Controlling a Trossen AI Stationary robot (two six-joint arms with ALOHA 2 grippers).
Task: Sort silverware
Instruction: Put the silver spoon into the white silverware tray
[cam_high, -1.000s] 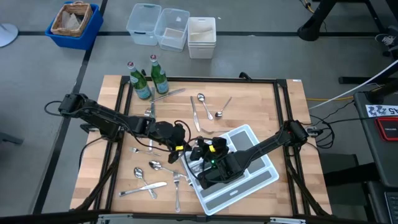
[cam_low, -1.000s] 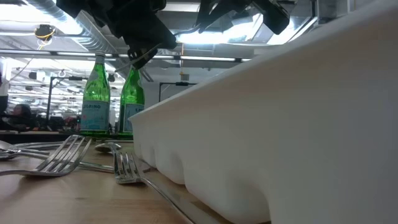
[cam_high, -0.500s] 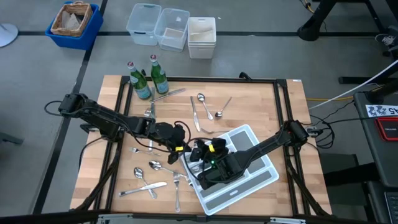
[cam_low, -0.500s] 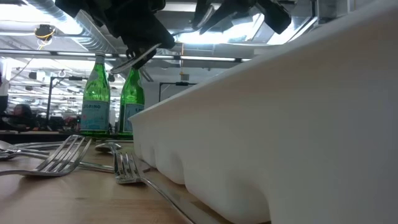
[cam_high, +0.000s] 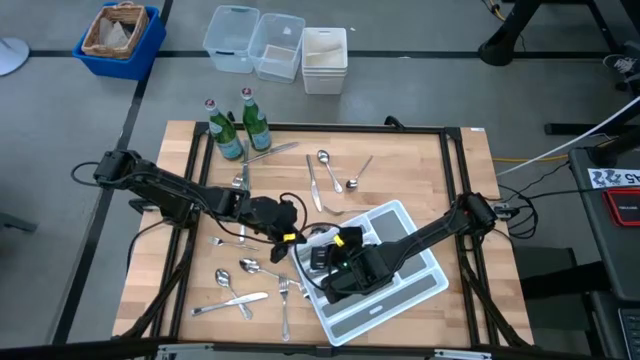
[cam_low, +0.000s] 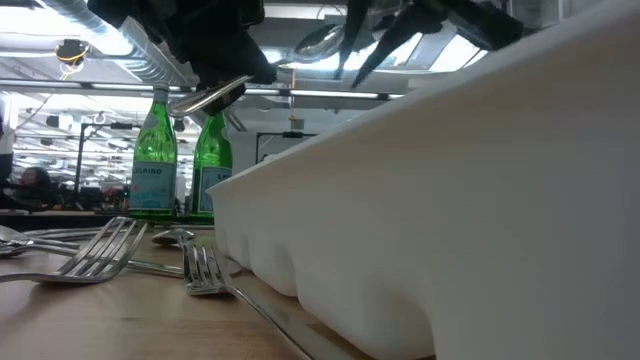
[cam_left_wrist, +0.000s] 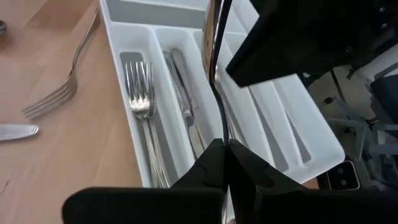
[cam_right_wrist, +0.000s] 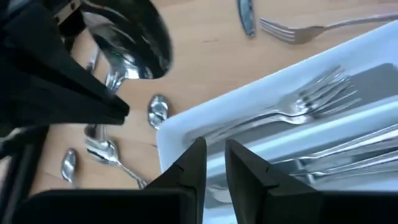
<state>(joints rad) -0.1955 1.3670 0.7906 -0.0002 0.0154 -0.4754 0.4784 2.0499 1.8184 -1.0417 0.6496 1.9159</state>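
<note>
**Inspector:** Where the spoon (cam_right_wrist: 134, 43) hangs over the far left corner of the white tray (cam_high: 425, 285), it is pinched by its thin handle (cam_left_wrist: 219, 81) in the left gripper (cam_left_wrist: 224, 148), whose fingers are pressed together on it. The bowl points away from that gripper, above the tray's edge.

**Assessor:** How would you expect it to handle?

**Inspector:** By my judgement: light, rigid, polished metal, so no risk of bending or breakage, but slippery. Held by a narrow stem, it may pivot or slide. The flat of the handle, near mid-length, looks the surest place to take hold; the rounded bowl offers little to grip.

**Assessor:** And the right gripper?

**Inspector:** The right gripper (cam_right_wrist: 212, 163) sits over the tray beside the left one, fingers slightly apart, clamped on nothing that I can see.

**Assessor:** The remainder of the silverware?

**Inspector:** Forks (cam_left_wrist: 142, 93) and a knife (cam_left_wrist: 180, 93) already lie in separate tray compartments. Loose pieces remain on the worktop (cam_high: 400, 160): forks (cam_low: 95, 255) and spoons (cam_high: 249, 266) left of the tray, more spoons (cam_high: 324, 160) and knives beyond it. Two green bottles (cam_high: 232, 125) stand at the far left corner, well apart from the work.
</note>
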